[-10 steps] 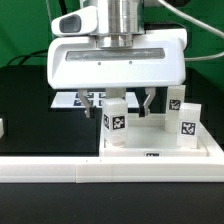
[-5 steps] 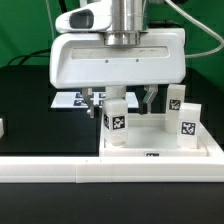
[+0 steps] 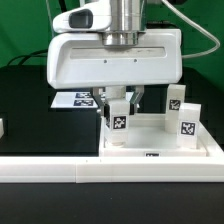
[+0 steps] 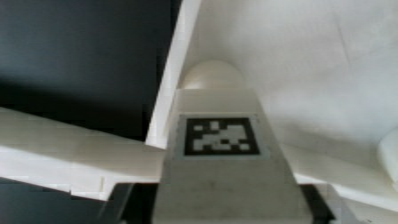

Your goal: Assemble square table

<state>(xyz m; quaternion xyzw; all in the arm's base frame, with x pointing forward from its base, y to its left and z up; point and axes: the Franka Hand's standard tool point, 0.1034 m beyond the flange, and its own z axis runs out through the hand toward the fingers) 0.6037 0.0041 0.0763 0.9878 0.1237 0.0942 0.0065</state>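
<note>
The white square tabletop slab (image 3: 160, 146) lies flat at the exterior view's right, behind the border wall. A white tagged leg (image 3: 118, 120) stands upright on its left corner. My gripper (image 3: 119, 104) hangs straight above it, with a finger on each side of the leg's top, shut on it. Two more tagged legs (image 3: 187, 125) (image 3: 176, 99) stand on the slab's right side. In the wrist view the leg (image 4: 222, 140) fills the space between my dark fingers (image 4: 143, 200), with the slab (image 4: 329, 90) beneath; my gripper (image 4: 222, 208) grips it.
The long white border wall (image 3: 90, 171) runs along the front. The marker board (image 3: 76, 100) lies on the black table behind my gripper. A small white piece (image 3: 2, 127) shows at the exterior view's left edge.
My fingers have closed inward from a wide opening onto the leg on the slab's left corner. The leg has turned a little, and the other parts have not moved.
</note>
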